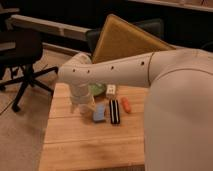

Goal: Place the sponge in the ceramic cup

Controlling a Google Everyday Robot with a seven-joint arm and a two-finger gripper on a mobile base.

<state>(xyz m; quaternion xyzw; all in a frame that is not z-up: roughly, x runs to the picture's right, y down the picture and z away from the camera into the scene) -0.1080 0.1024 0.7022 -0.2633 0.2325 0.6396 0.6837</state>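
The light-blue sponge (100, 113) lies flat on the wooden table (85, 142), near its middle. A small white object that looks like the ceramic cup (111, 90) stands behind it, toward the table's far edge. My white arm reaches across from the right, bends at the elbow and points down. Its gripper (82, 106) hangs well above the table, a short way left of the sponge, open and holding nothing. The arm hides part of the table's far side.
A black bar with a white stripe (114, 111) lies right of the sponge, and a small orange piece (125, 105) lies beyond it. A green bowl (97, 90) sits behind the wrist. A tan board (122, 42) leans behind the table. An office chair (22, 55) stands at left.
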